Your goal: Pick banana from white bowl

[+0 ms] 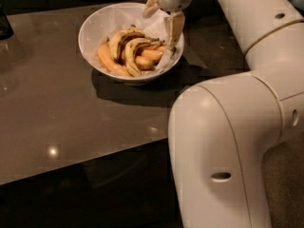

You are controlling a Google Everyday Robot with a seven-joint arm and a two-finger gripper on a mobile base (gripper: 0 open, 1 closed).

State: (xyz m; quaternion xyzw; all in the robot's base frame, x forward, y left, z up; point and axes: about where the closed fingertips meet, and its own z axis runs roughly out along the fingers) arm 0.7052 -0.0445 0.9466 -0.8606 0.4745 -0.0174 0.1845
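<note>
The white bowl [99, 23] stands on the brown glossy table, toward the back. Several bananas lie in it. The slim, strongly curved pale-yellow banana [129, 56] with a dark edge line lies in the middle of the heap. Next to it are a banana with a broad black streak [119, 38] and plumper orange-yellow bananas [108, 61]. My gripper [161, 26] hangs over the bowl's right rim, open and empty. One finger [174, 28] points down just inside the rim, right of the bananas, and touches none that I can see.
My arm's large white elbow [223, 146] fills the lower right and hides the table's right part. A dark object [4, 23] stands at the table's far left edge. The table's front edge [71, 167] runs across the lower left.
</note>
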